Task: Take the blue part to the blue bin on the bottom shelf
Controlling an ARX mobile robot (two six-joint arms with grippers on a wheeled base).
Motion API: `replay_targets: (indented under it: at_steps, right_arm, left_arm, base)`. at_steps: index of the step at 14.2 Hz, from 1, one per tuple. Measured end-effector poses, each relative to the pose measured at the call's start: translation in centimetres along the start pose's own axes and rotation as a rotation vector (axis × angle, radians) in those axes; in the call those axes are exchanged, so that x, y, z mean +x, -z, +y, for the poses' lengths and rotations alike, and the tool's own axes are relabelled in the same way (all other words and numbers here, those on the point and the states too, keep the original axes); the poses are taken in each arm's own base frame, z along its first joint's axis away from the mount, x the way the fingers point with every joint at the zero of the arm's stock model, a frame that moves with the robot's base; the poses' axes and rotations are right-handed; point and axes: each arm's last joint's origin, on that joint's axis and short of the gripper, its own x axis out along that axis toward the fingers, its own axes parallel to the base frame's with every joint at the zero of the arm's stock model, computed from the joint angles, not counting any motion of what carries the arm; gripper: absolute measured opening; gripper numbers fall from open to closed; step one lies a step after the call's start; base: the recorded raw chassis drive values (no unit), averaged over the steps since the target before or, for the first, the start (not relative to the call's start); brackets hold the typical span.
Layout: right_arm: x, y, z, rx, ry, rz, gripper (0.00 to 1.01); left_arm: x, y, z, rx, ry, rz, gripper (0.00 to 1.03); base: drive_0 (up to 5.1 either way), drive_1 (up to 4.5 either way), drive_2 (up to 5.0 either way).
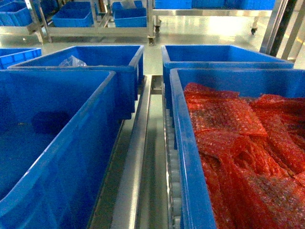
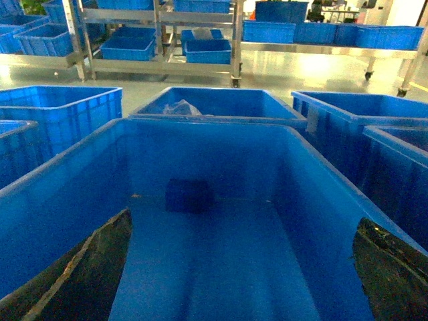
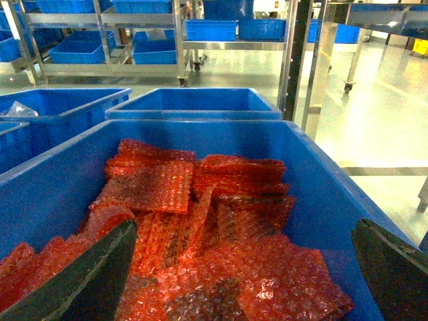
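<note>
Left near bin [image 1: 57, 143]: large, blue plastic. A dark blue block-shaped part [image 2: 189, 195] rests on its floor near the far wall; in the head view it appears as a dark patch [image 1: 50, 121] low inside. The left gripper [image 2: 241, 267] hangs over this bin, its two dark fingers [image 2: 87, 274] at the lower corners of the left wrist view, jaws spread wide and pinching nothing.

Right near bin [image 1: 183, 143]: blue, filled with red bubble-wrap bags [image 1: 238, 143], overlapping in a loose heap. The right gripper [image 3: 241, 267] sits above it, dark fingers [image 3: 80, 281] at the frame's lower corners, jaws likewise spread, clear of the bags.

Two further blue bins stand behind: the left rear one [image 1: 109, 57] holds a crumpled clear plastic bag [image 1: 71, 61]; the right rear one [image 1: 214, 55] shows no contents from this angle.

Between the bin rows runs a steel rail [image 1: 138, 157] with small white rollers [image 1: 172, 181] beside it. A steel rack [image 2: 160, 40] with more blue bins stands across the floor.

No brand, label or legible writing is visible on any bin or bag.
</note>
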Motion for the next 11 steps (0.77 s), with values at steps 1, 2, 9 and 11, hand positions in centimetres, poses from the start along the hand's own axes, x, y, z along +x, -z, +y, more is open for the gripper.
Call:
replay_targets:
  at_steps: [1,2,9,11]
  right_arm:
    - [0.0,0.0,0.0,0.0,0.0,0.0,0.98]
    - [0.0,0.0,0.0,0.0,0.0,0.0,0.98]
    - [0.0,0.0,0.0,0.0,0.0,0.0,0.98]
    - [0.0,0.0,0.0,0.0,0.0,0.0,0.98]
  left_arm:
    - [0.0,0.0,0.0,0.0,0.0,0.0,0.98]
    - [0.0,0.0,0.0,0.0,0.0,0.0,0.98]
    - [0.0,0.0,0.0,0.0,0.0,0.0,0.98]
    - [0.0,0.0,0.0,0.0,0.0,0.0,0.98]
  base:
    - [0.0,0.0,0.0]
    - [0.0,0.0,0.0]
    - [0.0,0.0,0.0]
    - [0.0,0.0,0.0]
